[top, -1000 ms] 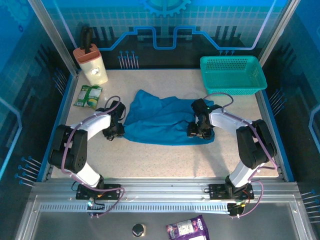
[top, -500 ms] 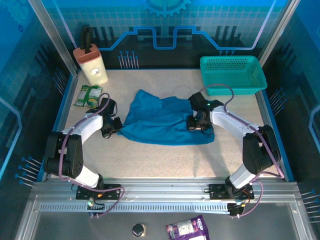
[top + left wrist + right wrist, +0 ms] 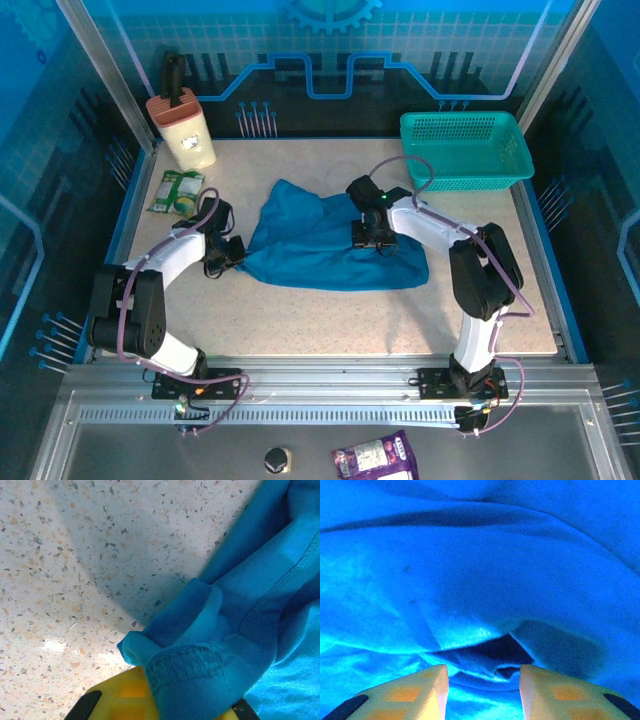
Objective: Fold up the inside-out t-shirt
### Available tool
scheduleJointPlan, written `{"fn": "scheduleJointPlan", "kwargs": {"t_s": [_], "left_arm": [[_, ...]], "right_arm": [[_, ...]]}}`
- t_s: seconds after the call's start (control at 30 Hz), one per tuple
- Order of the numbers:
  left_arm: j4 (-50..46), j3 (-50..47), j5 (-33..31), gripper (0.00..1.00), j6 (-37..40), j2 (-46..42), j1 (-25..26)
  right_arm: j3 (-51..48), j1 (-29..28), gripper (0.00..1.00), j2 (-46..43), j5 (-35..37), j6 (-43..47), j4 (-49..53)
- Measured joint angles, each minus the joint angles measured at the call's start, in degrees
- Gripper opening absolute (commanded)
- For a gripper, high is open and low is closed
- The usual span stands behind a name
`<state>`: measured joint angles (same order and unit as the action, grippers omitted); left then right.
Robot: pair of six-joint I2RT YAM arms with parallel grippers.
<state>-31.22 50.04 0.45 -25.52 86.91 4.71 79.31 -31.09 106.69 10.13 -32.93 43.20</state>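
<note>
The speckled beige table (image 3: 300, 320) sits inside blue, circuit-patterned walls (image 3: 420, 40). At the far left stands a cream container (image 3: 186, 138) with a brown lid, and a green packet (image 3: 176, 192) lies just in front of it. The left gripper (image 3: 230, 252) is clamped on the hem at the left edge of the inside-out t-shirt (image 3: 310, 250), which lies crumpled mid-table. The right gripper (image 3: 368, 238) is just above the shirt's right half, jaws apart with a raised fold between them. A teal basket (image 3: 465, 150) sits in the far right corner.
</note>
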Motion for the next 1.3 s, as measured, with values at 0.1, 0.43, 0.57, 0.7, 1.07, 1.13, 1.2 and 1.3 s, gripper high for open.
{"fn": "scheduleJointPlan", "kwargs": {"t_s": [0.1,0.43,0.57,0.7,1.07,1.13,1.2,1.3], "left_arm": [[0.04,0.00,0.04,0.00,0.00,0.00,0.00],[0.07,0.00,0.02,0.00,0.15,0.00,-0.07],[0.04,0.00,0.00,0.00,0.15,-0.13,-0.07],[0.04,0.02,0.02,0.00,0.15,-0.59,-0.17],[-3.26,9.90,3.37,0.00,1.92,-8.17,-4.50],[-3.30,13.90,4.61,0.00,2.14,-10.40,-5.77],[-3.26,17.70,5.92,0.00,2.56,-12.33,-6.67],[-2.73,23.34,8.17,0.00,2.99,-15.15,-7.63]], "right_arm": [[0.87,0.00,0.41,1.31,0.02,-0.76,-0.33],[0.98,0.02,0.15,3.19,0.17,-1.79,-0.83],[0.98,0.02,0.00,3.15,0.44,-1.90,-0.79],[0.98,0.02,0.00,1.97,1.22,-1.79,-0.57],[7.61,2.62,0.00,-14.56,5.49,2.19,1.20],[12.28,4.35,0.00,-17.42,6.49,3.80,1.33],[17.86,6.05,0.00,-19.82,7.87,5.86,1.29],[26.80,7.63,0.00,-22.84,10.60,9.51,0.57]]}}
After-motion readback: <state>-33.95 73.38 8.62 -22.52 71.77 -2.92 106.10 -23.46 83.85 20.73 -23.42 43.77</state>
